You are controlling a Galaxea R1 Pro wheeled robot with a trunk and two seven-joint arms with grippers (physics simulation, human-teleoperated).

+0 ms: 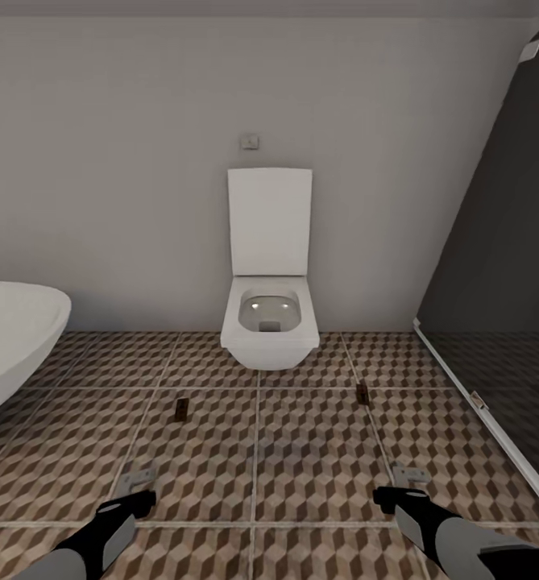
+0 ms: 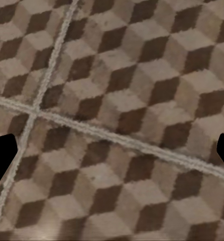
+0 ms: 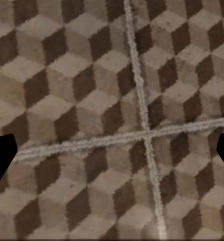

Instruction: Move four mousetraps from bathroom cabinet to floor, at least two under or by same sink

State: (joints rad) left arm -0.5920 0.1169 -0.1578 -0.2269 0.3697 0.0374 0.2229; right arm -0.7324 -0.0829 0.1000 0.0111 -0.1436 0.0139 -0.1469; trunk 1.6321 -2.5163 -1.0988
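Both grippers spread — two mousetraps (image 1: 182, 408) beyond.

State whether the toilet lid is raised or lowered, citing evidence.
Raised: the toilet lid stands upright against the wall, leaving the bowl open to view.

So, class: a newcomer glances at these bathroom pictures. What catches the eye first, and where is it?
The white toilet, lid up, against the back wall in the middle. Next, the cube-patterned floor, with two small brown mousetraps lying on it in front of the toilet, one to either side. A white bathtub curves in at the left edge.
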